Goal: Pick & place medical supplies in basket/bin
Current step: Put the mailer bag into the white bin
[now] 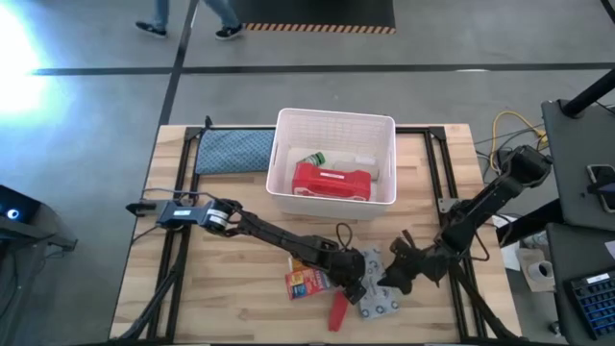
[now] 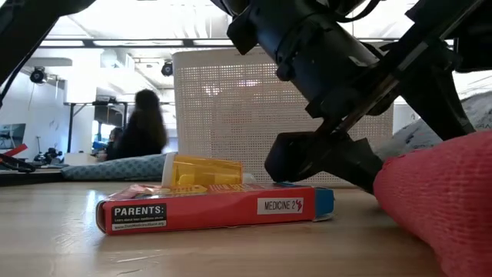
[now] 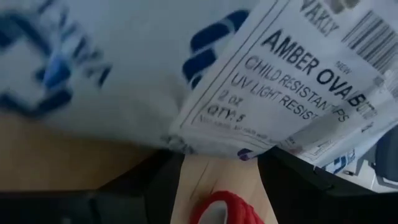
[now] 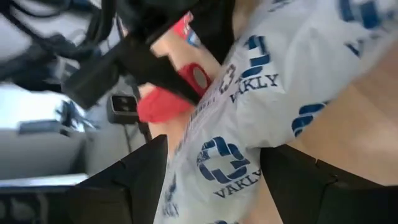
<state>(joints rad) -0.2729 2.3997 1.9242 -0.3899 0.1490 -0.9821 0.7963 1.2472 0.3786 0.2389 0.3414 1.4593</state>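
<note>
The grey-white soft pack (image 1: pixel 381 300) is tilted up off the table near its front edge. It fills the left wrist view (image 3: pixel 155 68) and runs between the fingers in the right wrist view (image 4: pixel 249 124). My left gripper (image 1: pixel 351 279) is open at the pack's left side. My right gripper (image 1: pixel 392 279) is open at its right side, fingers straddling the pack. An orange-red box (image 1: pixel 304 282) and a red roll (image 1: pixel 338 310) lie just left of the pack. The white bin (image 1: pixel 336 117) holds a red case (image 1: pixel 332 183), a green bottle (image 1: pixel 312 160) and a white bottle (image 1: pixel 365 163). My left gripper (image 3: pixel 211 193) stands low at the pack's labelled edge (image 3: pixel 249 149); I cannot tell whether its fingers touch it. My right gripper (image 4: pixel 211 180) has the pack's printed edge (image 4: pixel 217 168) between its open fingers, coming from the table's right; whether the pads touch it cannot be told.
A blue-grey folded cloth (image 1: pixel 231 151) lies left of the bin. In the low view an amber bottle (image 2: pixel 204 169) sits behind the orange-red box (image 2: pixel 207 208), with the red roll (image 2: pixel 442 204) close by on the right. A person (image 2: pixel 142 127) is beyond the table.
</note>
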